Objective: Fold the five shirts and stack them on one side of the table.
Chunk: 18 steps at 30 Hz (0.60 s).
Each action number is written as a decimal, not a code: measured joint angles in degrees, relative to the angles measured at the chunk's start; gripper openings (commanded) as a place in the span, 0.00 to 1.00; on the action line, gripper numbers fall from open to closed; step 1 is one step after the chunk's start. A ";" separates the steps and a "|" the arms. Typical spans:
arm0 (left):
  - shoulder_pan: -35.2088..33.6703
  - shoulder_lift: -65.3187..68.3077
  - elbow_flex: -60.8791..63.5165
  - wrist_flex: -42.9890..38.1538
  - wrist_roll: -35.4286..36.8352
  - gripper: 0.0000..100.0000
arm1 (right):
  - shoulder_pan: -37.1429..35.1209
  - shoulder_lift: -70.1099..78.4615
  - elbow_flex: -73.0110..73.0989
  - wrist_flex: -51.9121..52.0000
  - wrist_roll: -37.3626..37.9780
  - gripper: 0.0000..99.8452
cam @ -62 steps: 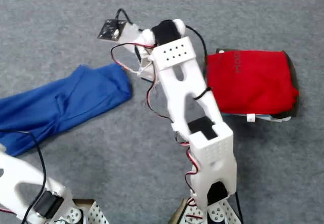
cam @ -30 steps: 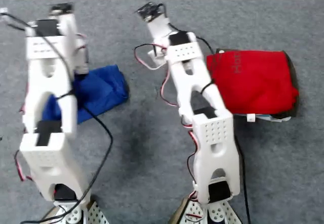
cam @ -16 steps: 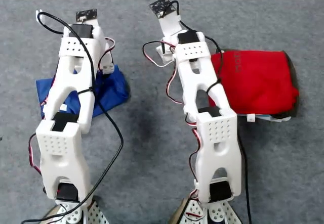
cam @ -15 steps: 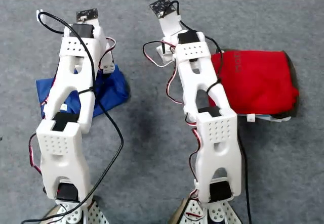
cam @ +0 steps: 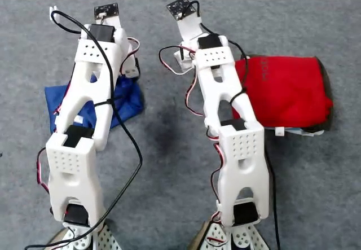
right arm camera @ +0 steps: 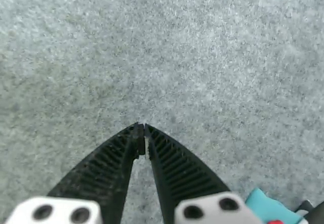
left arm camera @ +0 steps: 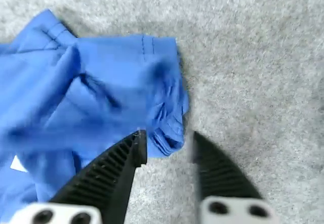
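Lying bunched at 9 o'clock on tabletop (cam: 169, 148): blue shirt (left arm camera: 101, 77). Sitting folded at 3 o'clock atop stack (cam: 299, 131): red shirt (cam: 282, 92). Hanging left jaws parted, empty, over blue shirt's hem corner. Holding right jaws pressed together, empty, over tabletop. Probably risking pinching single layer, dragging bundle undone. Showing dark print on red, unreadable.

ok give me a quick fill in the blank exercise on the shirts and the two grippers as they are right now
1. The crumpled cloth shirt at the left gripper is ___ in colour.
2. The left gripper's jaws stand ___.
3. The right gripper, over the bare grey felt table, is ___.
4. The neatly folded cloth shirt is ___ in colour.
Missing words: blue; open; shut; red.
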 measured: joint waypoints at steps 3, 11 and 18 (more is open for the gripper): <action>-0.09 0.00 -3.87 3.69 0.00 0.23 | 0.00 0.00 0.00 0.00 0.00 0.00; -16.00 -1.85 -17.67 8.88 0.00 0.01 | -1.49 -0.26 0.00 5.01 3.52 0.00; -36.57 -8.97 -9.67 8.88 -7.47 0.02 | -13.10 -4.84 -2.81 17.14 15.74 0.00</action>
